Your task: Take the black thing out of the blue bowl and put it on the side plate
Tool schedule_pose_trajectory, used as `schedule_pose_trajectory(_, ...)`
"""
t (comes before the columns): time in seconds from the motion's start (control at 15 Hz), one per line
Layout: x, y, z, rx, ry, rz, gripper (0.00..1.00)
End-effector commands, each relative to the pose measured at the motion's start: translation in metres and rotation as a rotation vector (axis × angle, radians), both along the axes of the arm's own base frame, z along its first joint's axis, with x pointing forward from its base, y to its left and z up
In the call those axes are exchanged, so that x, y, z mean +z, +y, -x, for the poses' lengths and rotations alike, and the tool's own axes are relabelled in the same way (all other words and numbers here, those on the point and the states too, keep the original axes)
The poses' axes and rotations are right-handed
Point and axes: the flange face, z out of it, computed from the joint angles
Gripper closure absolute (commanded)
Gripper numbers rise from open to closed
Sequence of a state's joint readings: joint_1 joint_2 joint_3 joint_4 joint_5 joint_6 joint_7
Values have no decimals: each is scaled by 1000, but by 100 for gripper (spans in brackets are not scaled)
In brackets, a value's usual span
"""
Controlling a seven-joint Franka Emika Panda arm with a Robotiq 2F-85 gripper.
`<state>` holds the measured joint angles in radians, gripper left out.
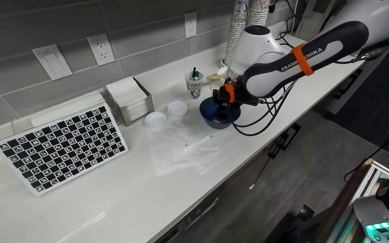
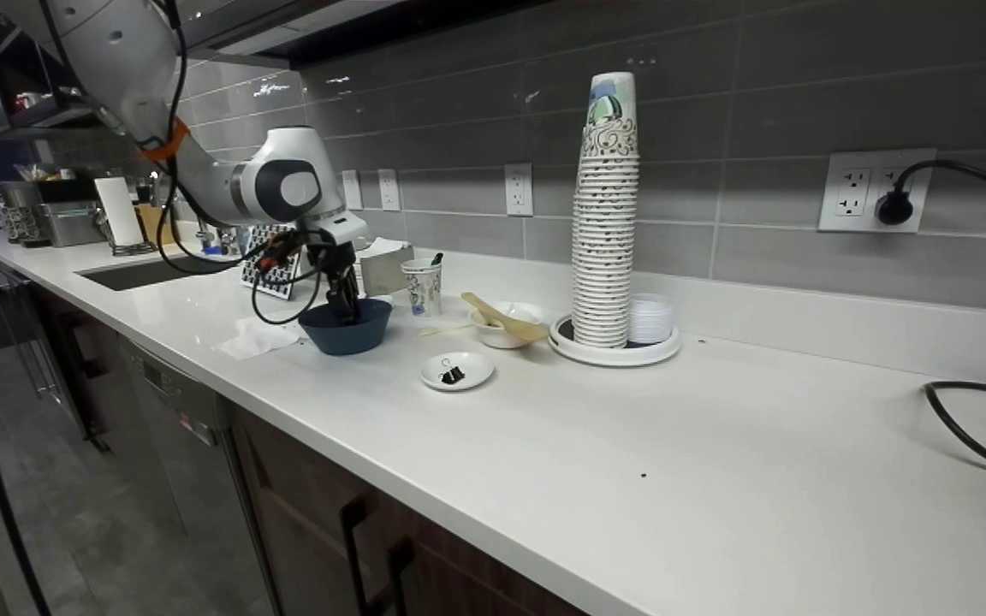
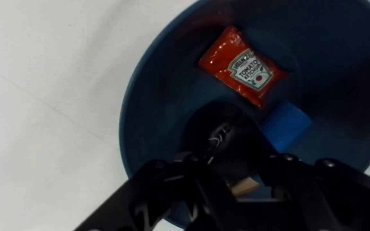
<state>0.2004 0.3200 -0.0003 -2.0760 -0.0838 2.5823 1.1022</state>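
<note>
The blue bowl stands on the counter in both exterior views [image 1: 211, 120] [image 2: 343, 340] and fills much of the wrist view [image 3: 125, 106]. My gripper [image 1: 219, 109] [image 2: 343, 312] [image 3: 228, 163] points down inside the bowl. The black thing [image 3: 220, 136], a dark rounded shape with a few pale marks, lies between or just beyond the fingers. The fingertips merge with it in the dark, so I cannot tell whether they grip it. The side plate [image 2: 432, 375], a white saucer, stands beside the bowl with a black clip [image 2: 454, 376] on it.
The bowl also holds a red ketchup packet [image 3: 239, 69], a blue block [image 3: 284, 125] and a tan piece [image 3: 244, 187]. Near it stand a beige dish [image 2: 493, 337] with a wooden spoon [image 2: 506, 318], a patterned cup [image 2: 422, 291], stacked cups [image 2: 604, 231] and a napkin [image 1: 203, 153].
</note>
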Motion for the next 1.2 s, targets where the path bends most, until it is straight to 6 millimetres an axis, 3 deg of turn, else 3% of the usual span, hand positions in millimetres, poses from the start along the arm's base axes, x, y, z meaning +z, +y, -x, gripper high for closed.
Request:
schedule_pose_trajectory(0.0, 5, 9, -5, -1, -25, 29, 89)
schedule_pose_trajectory(0.07, 9, 11, -4, 8, -27, 32, 97)
schedule_pose_trajectory(0.13, 16, 14, 0, 26, -28, 31, 99)
schedule_pose_trajectory(0.4, 56, 22, 17, 87, -60, 29, 99)
schedule_pose_trajectory(0.53, 89, 17, 25, 97, -111, 18, 99)
schedule_pose_trajectory(0.73, 134, -20, 26, -29, -238, 74, 99)
schedule_pose_trajectory(0.87, 151, -63, 23, -129, -261, 118, 99)
schedule_pose_trajectory(1.0, 155, -112, 23, -241, -233, 154, 99)
schedule_pose_trajectory(1.13, 146, -151, 20, -341, -160, 178, 99)
